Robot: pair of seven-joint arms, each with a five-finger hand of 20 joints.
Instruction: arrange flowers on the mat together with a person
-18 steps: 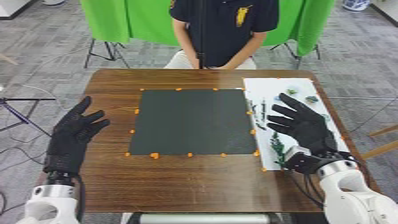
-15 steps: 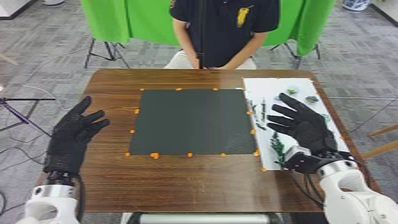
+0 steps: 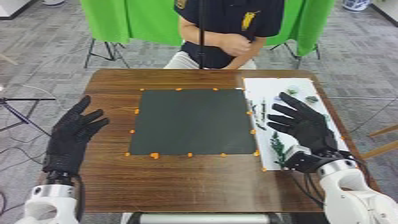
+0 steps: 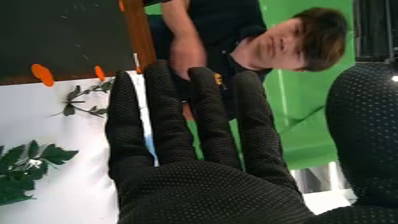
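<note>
"Where is the robot's left hand (image 3: 69, 137), in its black fabric glove, held?"

"Over the left side of the brown wooden desk (image 3: 178, 185), with its fingers loosely spread."

"And how is the right hand (image 3: 311, 131), gloved alike, kept?"

"It is held open over the white rectangular sheet (image 3: 258, 86). In the right wrist view, its fingers are seen straight and slightly parted, with the thumb set well apart from them."

"Where is the dark, flat, squarish mat (image 3: 191, 122) laid?"

"In the middle of the desk, just beside the sheet. Its edges are dotted with small orange tabs (image 3: 155, 155)."

"What about the flowers?"

"Small, pale greenish flower heads (image 3: 291, 91) are laid at the sheet's far end. Thin, dark sprigs (image 3: 260, 110) are lined up near the mat, and a leafy green sprig (image 3: 277, 146) is placed nearer the robot, also on the sheet."
</note>
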